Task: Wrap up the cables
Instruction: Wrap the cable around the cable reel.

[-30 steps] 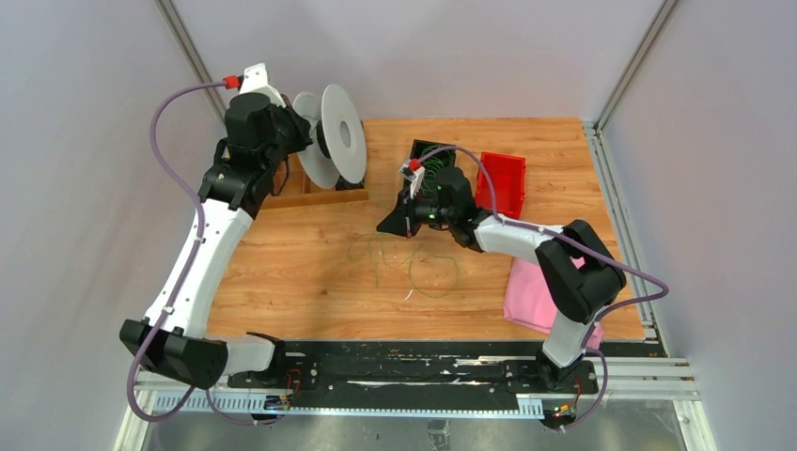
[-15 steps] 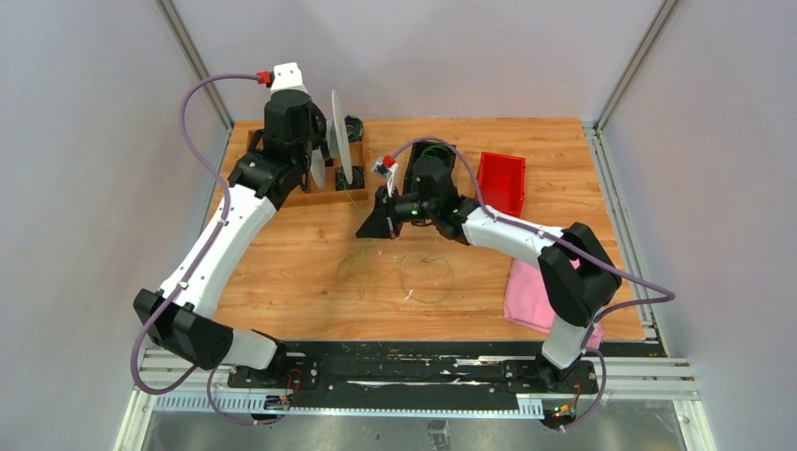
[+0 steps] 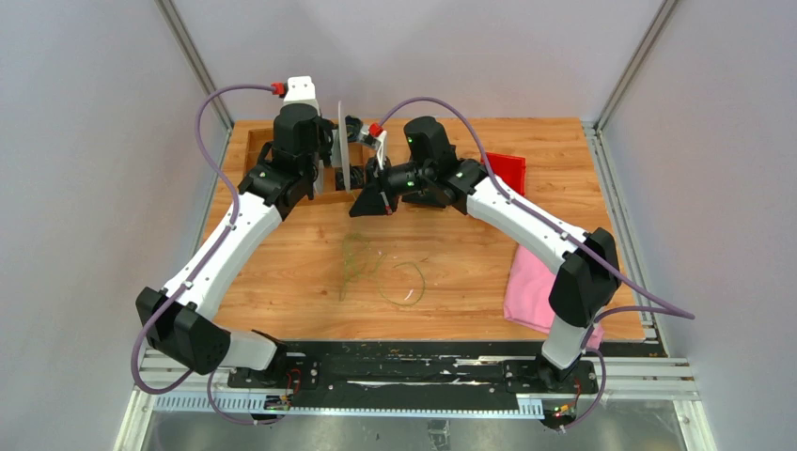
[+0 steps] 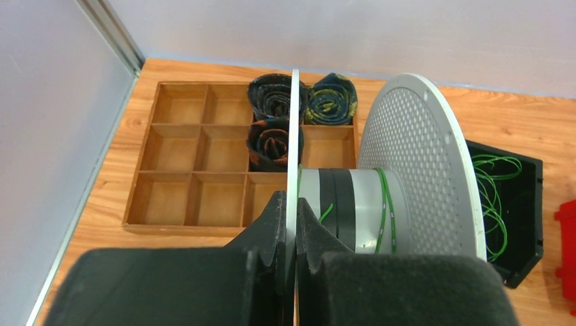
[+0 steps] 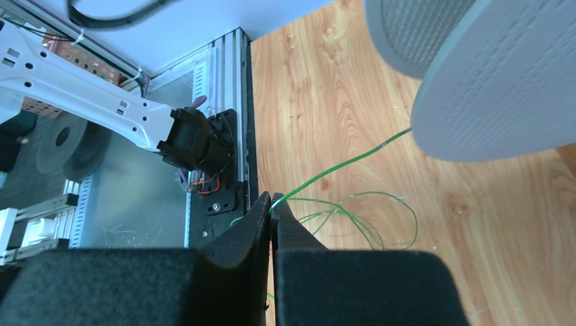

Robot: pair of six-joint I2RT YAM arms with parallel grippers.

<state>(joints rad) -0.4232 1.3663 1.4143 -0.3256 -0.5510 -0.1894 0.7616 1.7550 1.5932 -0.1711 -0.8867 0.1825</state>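
**Left gripper (image 4: 291, 212) clamps spool (image 4: 420, 163); right gripper (image 5: 272, 204) pinches green cable (image 5: 339, 167)**

Seen from the left wrist, the left gripper's jaws are clenched on the spool's thin near flange, which runs edge-on between them. A few green turns sit on the grey hub beyond. The spool hangs over the right edge of the wooden tray (image 4: 197, 163), between the tray and the black bin (image 4: 528, 227), where more cables (image 4: 499, 197) curl. Three dark bundles (image 4: 275, 95) fill compartments at the tray's far side.

The right gripper, just beside the spool, is closed on one green cable that runs from its tips up under the flange's rim. Below both arms, loose cables (image 3: 354, 254) lie in loops in the middle of the surface (image 3: 470, 254), bare wood around them, short of its near edge. The red bin (image 3: 507, 174) and pink cloth (image 3: 526, 291) keep to the right side, well apart from the loops.
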